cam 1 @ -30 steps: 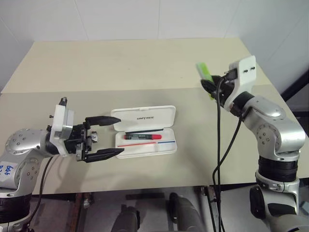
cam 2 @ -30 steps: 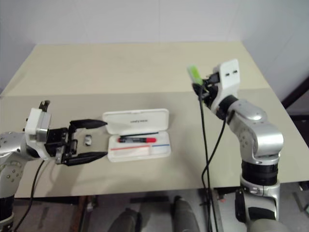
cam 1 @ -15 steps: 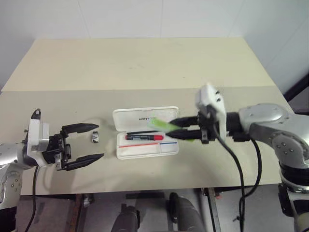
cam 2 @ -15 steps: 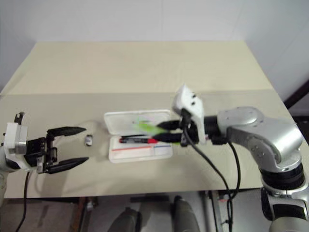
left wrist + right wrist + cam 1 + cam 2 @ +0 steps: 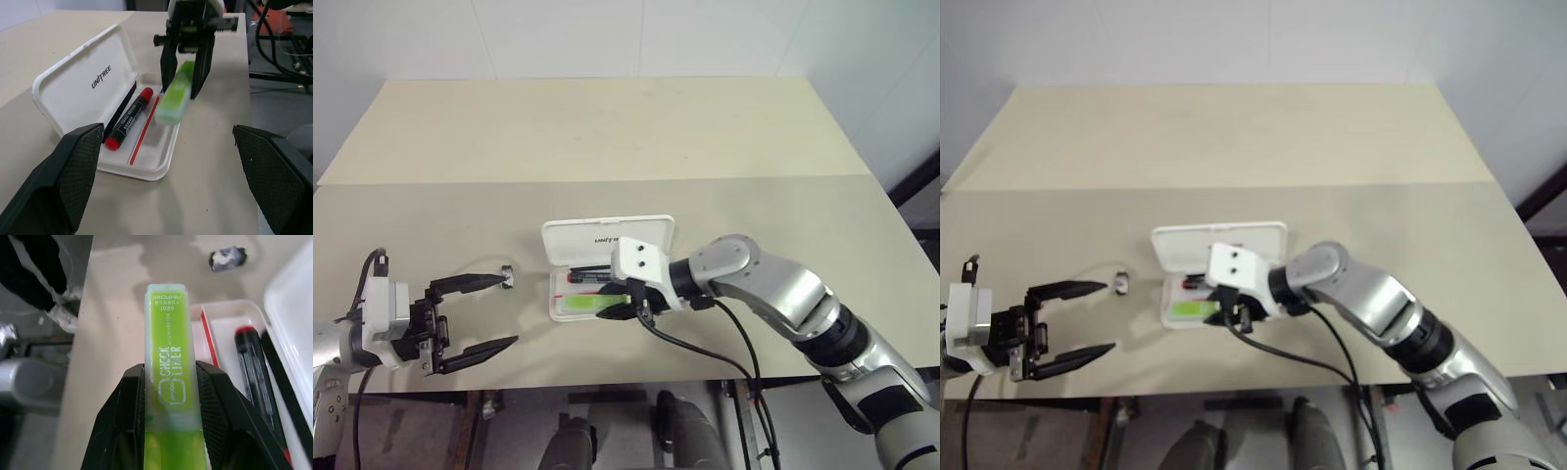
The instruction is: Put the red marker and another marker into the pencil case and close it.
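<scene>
White pencil case [image 5: 78,85], red-capped black marker [image 5: 129,119], bright green highlighter [image 5: 170,377], beige table [image 5: 607,137]

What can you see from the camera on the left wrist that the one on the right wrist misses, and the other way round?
Left wrist only: the white hinged plastic pencil case's open lid with its logo, and the left end effector, open.

Right wrist only: a small dark scrap on the beige table.

Both: the right end effector gripping the light-green highlighter over the case, and the red-capped marker lying inside.

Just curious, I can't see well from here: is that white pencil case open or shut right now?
Open. The pencil case has its lid tipped back, showing the red marker lying in the tray.
</scene>
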Robot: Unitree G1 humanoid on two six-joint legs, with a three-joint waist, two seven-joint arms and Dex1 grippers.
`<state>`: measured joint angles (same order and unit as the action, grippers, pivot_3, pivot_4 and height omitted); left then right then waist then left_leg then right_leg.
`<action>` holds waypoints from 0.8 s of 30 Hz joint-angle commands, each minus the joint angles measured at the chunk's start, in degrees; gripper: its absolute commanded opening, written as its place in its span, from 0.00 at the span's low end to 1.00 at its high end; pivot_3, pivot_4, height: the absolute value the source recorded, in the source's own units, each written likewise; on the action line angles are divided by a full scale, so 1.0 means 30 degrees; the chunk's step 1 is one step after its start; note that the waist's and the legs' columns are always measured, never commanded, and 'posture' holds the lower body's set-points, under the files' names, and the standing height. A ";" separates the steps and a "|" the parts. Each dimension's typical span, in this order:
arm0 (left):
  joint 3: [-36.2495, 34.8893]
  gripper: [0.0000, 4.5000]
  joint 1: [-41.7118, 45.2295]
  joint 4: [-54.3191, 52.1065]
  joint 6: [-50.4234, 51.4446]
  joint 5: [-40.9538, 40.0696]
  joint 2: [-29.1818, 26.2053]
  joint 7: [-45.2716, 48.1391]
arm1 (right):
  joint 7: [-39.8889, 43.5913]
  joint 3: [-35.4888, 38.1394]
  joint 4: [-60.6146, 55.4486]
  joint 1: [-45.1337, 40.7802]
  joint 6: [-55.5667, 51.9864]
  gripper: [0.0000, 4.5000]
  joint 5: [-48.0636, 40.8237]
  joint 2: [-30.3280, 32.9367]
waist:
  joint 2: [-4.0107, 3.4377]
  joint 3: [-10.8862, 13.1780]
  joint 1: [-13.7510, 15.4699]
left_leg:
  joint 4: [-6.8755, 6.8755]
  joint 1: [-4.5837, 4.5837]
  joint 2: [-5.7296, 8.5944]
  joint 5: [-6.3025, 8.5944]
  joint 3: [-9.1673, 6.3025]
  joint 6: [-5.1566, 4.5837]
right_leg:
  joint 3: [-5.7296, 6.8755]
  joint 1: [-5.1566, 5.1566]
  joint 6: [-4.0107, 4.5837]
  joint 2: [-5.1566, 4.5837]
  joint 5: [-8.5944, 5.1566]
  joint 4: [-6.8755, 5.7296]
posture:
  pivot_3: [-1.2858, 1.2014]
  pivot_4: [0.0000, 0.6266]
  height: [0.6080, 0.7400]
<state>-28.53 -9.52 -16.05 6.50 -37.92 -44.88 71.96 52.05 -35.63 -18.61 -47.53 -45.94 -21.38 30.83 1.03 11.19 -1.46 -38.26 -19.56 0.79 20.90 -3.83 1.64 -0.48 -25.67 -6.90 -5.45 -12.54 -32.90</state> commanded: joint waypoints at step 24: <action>-0.0524 1.00 0.0135 -0.1231 0.0150 -0.0771 -0.0149 -0.0607 | 0.2540 -0.0503 0.4070 -0.1137 0.4630 0.47 0.4725 -0.3537 | 0.0001 -0.0001 -0.0077 | 0.0008 0.0012 -0.0009 -0.0044 0.0002 0.0100 | 0.0005 -0.0005 0.0014 0.0008 -0.0008 -0.0023 | 0.52 0.24 1.00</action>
<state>-28.68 -9.26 -17.73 7.05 -38.93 -44.90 70.53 58.43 -38.17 -4.38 -50.49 -33.48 -7.64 19.98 1.04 11.19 -1.70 -38.23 -19.53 0.76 20.77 -3.82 1.94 -0.46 -25.69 -6.86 -5.43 -12.56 -32.97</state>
